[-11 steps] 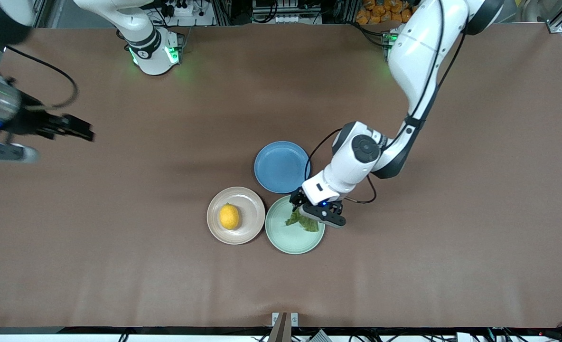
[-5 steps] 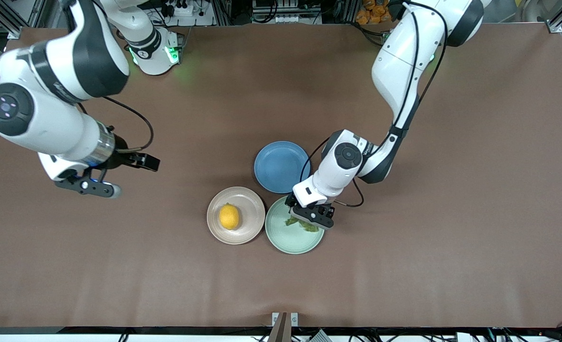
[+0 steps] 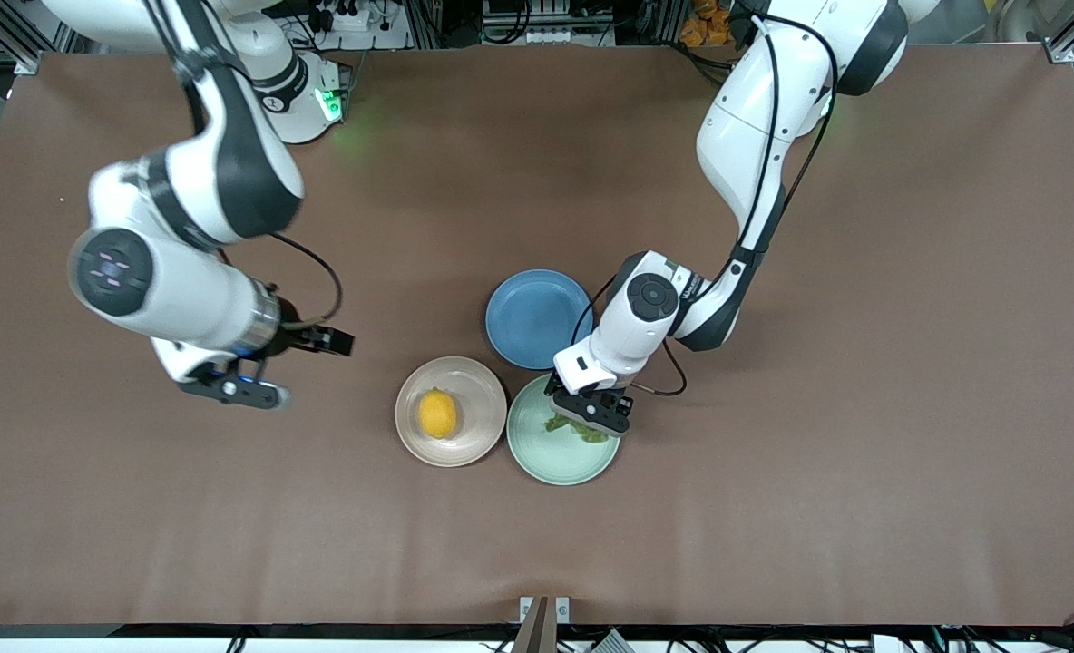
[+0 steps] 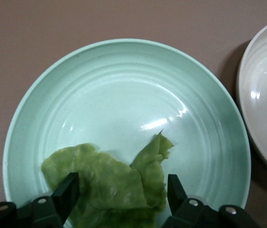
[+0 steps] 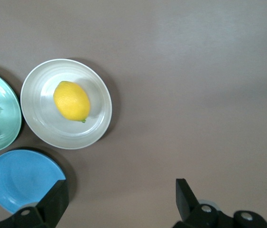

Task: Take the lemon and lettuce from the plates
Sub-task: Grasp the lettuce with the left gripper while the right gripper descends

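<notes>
The lemon (image 3: 438, 414) lies on the beige-pink plate (image 3: 478, 435); it also shows in the right wrist view (image 5: 71, 100) on that plate (image 5: 38, 123). The lettuce (image 3: 591, 433) lies on the mint green plate (image 3: 555, 458). My left gripper (image 3: 584, 413) is low over the lettuce. In the left wrist view its open fingers stand on either side of the lettuce (image 4: 114, 185) on the green plate (image 4: 124, 95). My right gripper (image 3: 256, 372) is open and empty over bare table, toward the right arm's end from the beige-pink plate.
An empty blue plate (image 3: 537, 317) sits farther from the front camera than the other two plates, close by them; it also shows in the right wrist view (image 5: 19, 180). The brown table (image 3: 773, 508) spreads round the plates.
My right arm has swung in from the table's end toward the beige-pink plate. My left gripper has shifted slightly over the lettuce and come lower.
</notes>
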Available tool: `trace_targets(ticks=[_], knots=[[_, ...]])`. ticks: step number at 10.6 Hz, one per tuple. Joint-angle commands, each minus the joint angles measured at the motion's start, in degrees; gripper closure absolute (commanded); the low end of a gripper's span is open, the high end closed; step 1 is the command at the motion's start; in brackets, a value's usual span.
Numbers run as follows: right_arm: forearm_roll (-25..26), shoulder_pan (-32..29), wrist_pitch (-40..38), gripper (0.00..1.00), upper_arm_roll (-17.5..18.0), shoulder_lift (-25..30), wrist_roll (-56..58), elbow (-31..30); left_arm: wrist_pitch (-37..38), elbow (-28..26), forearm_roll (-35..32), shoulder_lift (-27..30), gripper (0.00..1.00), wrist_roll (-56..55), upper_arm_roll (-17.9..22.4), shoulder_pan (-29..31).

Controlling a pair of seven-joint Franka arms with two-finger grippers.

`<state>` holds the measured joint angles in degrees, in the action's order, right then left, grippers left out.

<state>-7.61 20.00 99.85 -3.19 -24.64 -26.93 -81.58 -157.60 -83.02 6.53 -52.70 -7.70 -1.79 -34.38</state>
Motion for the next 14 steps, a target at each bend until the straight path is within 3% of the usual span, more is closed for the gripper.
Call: trace_targets(ticks=[1, 2, 4, 9, 12, 14], knots=[[-0.57, 3.62, 5.6, 0.0, -0.24, -4.79, -1.11, 0.81, -0.69, 1.28, 0.06, -0.74, 0.67, -0.38, 1.0, -1.22], [-0.57, 4.33, 8.14, 0.0, -0.24, -6.28, -1.11, 0.81, -0.52, 1.2, 0.06, 0.04, 0.83, -0.39, 1.0, -0.87], [-0.57, 5.83, 12.02, 0.0, -0.24, -9.27, -0.94, 0.81, 0.01, 1.02, 0.33, 1.54, 1.0, -0.73, 1.0, -0.34], [-0.48, 8.21, 19.68, 0.0, -0.24, -15.52, -0.41, 0.81, 10.96, 0.67, 0.77, 9.61, 1.0, -2.84, 0.91, 2.73], [-0.48, 8.74, 24.24, 0.0, -0.24, -18.15, -0.84, 0.81, 22.47, -0.82, 0.51, 15.95, 1.0, -3.46, 0.91, 8.6], [-0.39, 8.82, 27.49, 0.0, -0.24, -19.83, -0.76, 0.9, 26.1, -1.26, -0.02, 15.87, 1.0, -1.37, 0.91, 14.14]])
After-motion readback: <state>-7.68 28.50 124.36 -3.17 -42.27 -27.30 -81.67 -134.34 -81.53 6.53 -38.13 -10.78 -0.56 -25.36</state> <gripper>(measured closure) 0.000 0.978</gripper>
